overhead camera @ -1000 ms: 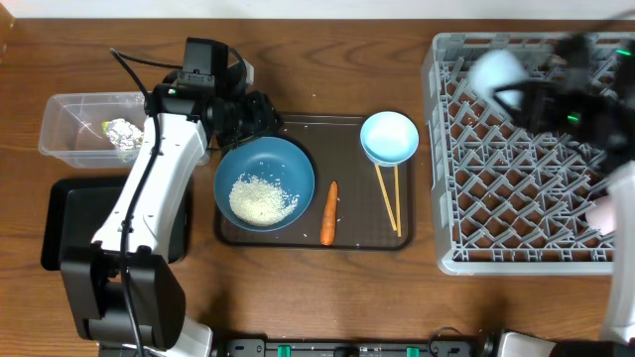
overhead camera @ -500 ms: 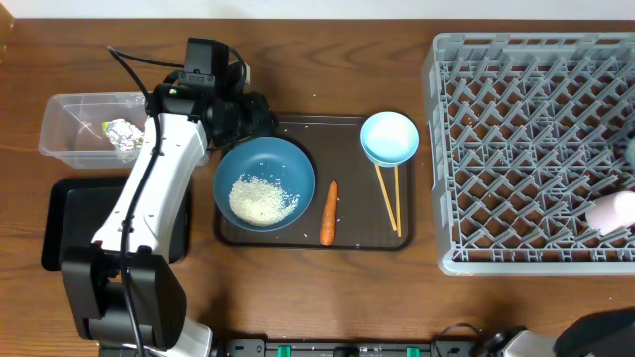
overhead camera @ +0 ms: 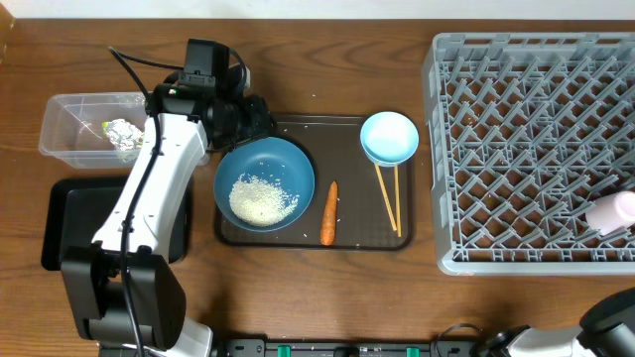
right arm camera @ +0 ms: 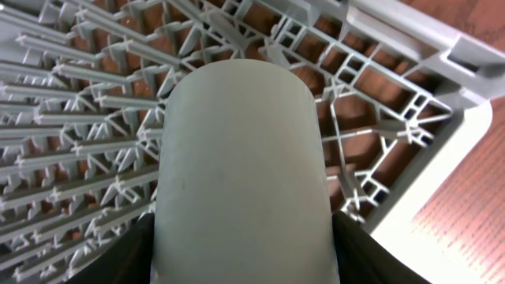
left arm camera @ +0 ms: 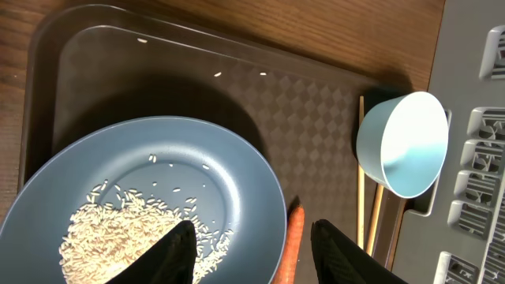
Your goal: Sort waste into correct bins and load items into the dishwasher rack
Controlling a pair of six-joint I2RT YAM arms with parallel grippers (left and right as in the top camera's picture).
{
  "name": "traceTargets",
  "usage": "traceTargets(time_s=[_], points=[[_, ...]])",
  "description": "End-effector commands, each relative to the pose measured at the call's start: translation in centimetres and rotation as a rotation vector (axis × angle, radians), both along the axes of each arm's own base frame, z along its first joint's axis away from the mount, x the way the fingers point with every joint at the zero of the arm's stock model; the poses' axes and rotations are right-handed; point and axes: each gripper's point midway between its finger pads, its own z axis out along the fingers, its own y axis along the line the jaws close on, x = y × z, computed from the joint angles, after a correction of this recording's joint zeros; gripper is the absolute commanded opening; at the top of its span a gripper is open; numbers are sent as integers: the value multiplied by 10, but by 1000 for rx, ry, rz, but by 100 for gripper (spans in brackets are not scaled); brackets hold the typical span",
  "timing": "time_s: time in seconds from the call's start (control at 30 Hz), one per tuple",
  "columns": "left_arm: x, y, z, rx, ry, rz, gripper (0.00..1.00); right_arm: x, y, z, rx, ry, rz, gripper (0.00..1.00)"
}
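Pink cup (overhead camera: 612, 211): at dishwasher rack's (overhead camera: 516, 149) 4 o'clock edge.
Right tool (right arm camera: 241, 256): pinching light blue cup.
Left tool (left arm camera: 252, 235): spread, near dark blue bowl's (left arm camera: 158, 181) 12 o'clock rim.

Two bowls (overhead camera: 264, 183) (overhead camera: 389, 137), two chopsticks (overhead camera: 384, 196), two bins (overhead camera: 71, 119) (overhead camera: 69, 228), two cups; one carrot (overhead camera: 329, 212), rack (overhead camera: 526, 149), tray (overhead camera: 353, 188), foil (overhead camera: 125, 135).

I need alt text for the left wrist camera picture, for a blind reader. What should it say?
A large dark blue bowl holding loose white rice sits on a brown tray, with the open left pincer above its rim. An orange carrot lies beside it; further right, a light blue bowl stands at the ends of two wooden chopsticks.
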Motion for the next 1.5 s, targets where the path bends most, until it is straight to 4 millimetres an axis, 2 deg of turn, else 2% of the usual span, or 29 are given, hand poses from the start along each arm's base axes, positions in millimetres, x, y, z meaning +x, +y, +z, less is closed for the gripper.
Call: traceTargets(time_s=[0.0, 0.23, 0.4, 0.67, 0.7, 0.73, 0.87, 0.93, 1.03, 1.27, 1.33, 1.43, 1.47], points=[[0, 2, 11, 13, -34, -17, 48, 3, -11, -8, 5, 6, -27, 4], [0, 2, 10, 14, -33, -17, 48, 12, -18, -30, 42, 12, -37, 4], [0, 2, 10, 14, -33, -17, 48, 19, -16, -41, 95, -5, -39, 4], [-1, 1, 10, 14, -30, -17, 48, 41, -7, -46, 139, -72, 18, 7], [-1, 1, 10, 14, -30, -17, 48, 44, -6, -46, 136, -74, 24, 9], [-1, 1, 10, 14, -30, -17, 48, 46, -5, -45, 131, -78, 30, 17], [-1, 1, 10, 14, -29, -17, 48, 60, -9, -38, 94, -126, 54, 81], [-2, 2, 10, 14, -26, -17, 48, 68, -6, -32, 102, -176, 78, 93], [-2, 2, 10, 14, -26, -17, 48, 82, -3, -18, 120, -273, 119, 99], [-3, 2, 9, 15, -23, -17, 48, 98, 19, 22, 138, -421, 217, 99], [-2, 2, 10, 15, -24, -17, 48, 100, 31, 33, 122, -427, 252, 99], [-2, 2, 10, 15, -24, -17, 49, 107, 60, 52, 81, -433, 353, 99], [-2, 2, 10, 15, -24, -17, 51, 112, 76, 61, 62, -441, 406, 99]])
